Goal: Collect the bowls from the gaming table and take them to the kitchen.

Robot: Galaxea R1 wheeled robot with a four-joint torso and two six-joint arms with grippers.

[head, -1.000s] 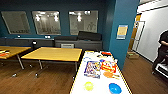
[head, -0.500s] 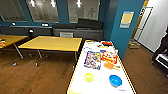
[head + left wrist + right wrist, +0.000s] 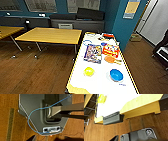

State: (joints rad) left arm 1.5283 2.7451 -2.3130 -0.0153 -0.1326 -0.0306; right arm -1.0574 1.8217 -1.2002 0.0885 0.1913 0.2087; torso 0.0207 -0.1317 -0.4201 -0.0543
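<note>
Two bowls are seen on the white tabletop of the gaming table [image 3: 100, 82]: one yellow-green bowl [image 3: 89, 71] toward the left of the near end and one blue bowl [image 3: 116, 74] to its right, the two set apart from each other. Farther along the same tabletop, two flat game boxes are counted, a purple-blue box [image 3: 93, 53] on the left and a red box [image 3: 110, 50] on the right, with an orange paddle [image 3: 110, 59] lying between the red box and the blue bowl. Two yellow-wood tables [image 3: 51, 35] are placed to the left over the wooden floor [image 3: 37, 72]. In the right wrist view, the yellow-green bowl [image 3: 102, 98] is shown on the white top above the light wood edge [image 3: 141, 106], with the arm held above the height of the tabletop. Neither tool is made out, so how far each is open, and whether anything is held, cannot be told.
</note>
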